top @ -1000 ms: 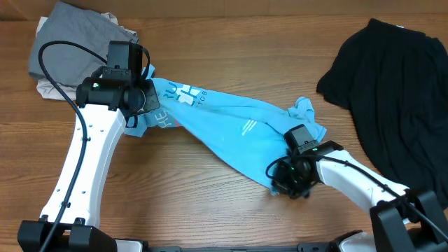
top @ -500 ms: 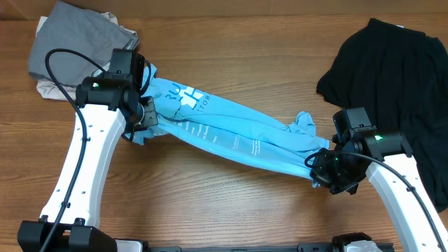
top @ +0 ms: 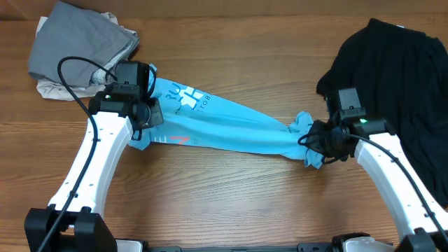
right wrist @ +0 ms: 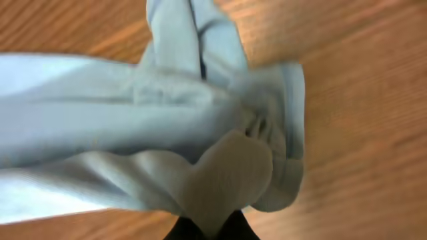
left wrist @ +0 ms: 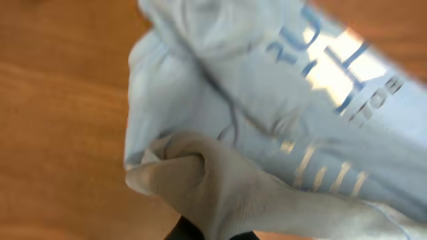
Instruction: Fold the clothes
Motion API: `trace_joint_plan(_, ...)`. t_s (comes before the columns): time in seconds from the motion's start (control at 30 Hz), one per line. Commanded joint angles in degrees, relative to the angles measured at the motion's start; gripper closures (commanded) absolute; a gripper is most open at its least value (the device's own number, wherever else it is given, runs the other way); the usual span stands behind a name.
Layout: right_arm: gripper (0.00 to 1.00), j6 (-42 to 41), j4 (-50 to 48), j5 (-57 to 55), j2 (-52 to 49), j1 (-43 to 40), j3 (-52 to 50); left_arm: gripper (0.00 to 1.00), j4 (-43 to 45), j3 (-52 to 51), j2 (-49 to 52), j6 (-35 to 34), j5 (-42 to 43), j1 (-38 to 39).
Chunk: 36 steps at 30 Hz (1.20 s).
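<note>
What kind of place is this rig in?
Likely a robot lab bench set up for laundry folding: wooden table, left arm and right arm based at its near edge, and loose clothes: light-blue T-shirt, black garment, grey pile.

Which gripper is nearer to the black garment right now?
Right. The right gripper, shut on the blue T-shirt, sits just beside the black garment; the left gripper holds the shirt's far end, by the grey clothes.

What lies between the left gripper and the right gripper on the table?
The light-blue T-shirt, stretched as a long band from the left gripper to the right gripper, both shut on it. The overhead view shows this.
</note>
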State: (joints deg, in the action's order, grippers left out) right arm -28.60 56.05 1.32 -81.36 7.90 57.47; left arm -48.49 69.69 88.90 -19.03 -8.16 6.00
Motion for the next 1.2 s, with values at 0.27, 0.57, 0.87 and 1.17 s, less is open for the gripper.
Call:
trace_joint_plan(0.27, 0.96, 0.57, -10.32, -3.87, -8.96, -0.26, 1.53, 0.95, 7.82, -0.33, 4.98, 1.03, -0.15, 0.39)
trace_joint_plan(0.57, 0.18, 0.57, -9.29, -1.75, -9.09, -1.09, 1.55, 0.2, 9.62, 0.46, 12.61, 2.38, -0.26, 0.33)
trace_joint_plan(0.87, 0.04, 4.68, -7.8, 0.5, -9.22, -5.75, -1.01, 0.0, -3.39, 16.94, 12.22, 3.85, -0.13, 0.35)
trace_joint_plan(1.17, 0.0, 6.16, -15.82, 4.74, -10.05, -6.05, -6.75, 0.0, -5.75, 23.15, 12.22, 6.73, -0.13, 0.33)
